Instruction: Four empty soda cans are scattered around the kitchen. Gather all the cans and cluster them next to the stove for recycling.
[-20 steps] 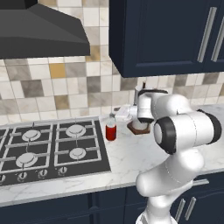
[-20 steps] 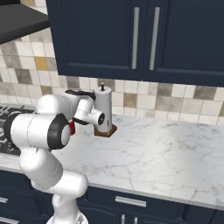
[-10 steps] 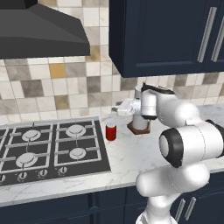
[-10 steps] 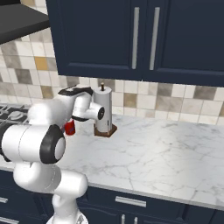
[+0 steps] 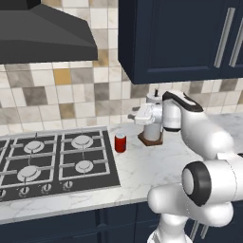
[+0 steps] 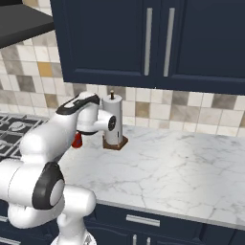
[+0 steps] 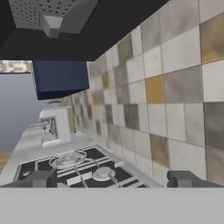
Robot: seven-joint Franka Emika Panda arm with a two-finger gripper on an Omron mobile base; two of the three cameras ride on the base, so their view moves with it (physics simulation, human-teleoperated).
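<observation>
One red soda can (image 5: 120, 142) stands upright on the marble counter just right of the stove (image 5: 107, 167). In the right base view the can (image 6: 76, 140) peeks out from behind my arm, and the stove (image 6: 11, 132) shows at the left edge. My gripper (image 5: 133, 116) hovers above and slightly right of the can, clear of it, pointing left along the backsplash. The hand view has both fingertips (image 7: 40, 178) wide apart with nothing between them: the gripper (image 7: 111, 179) is open and looks over the stove (image 7: 83, 167).
A tall white paper towel roll (image 5: 153, 124) on a dark base stands right behind my hand, against the tiled wall; it is also in the right base view (image 6: 113, 122). The range hood (image 5: 42, 40) hangs over the stove. A white appliance (image 7: 54, 126) sits on the far counter.
The hand has risen slightly above the can while the elbow swung right and toward the camera. The red can and the paper towel roll have not moved.
</observation>
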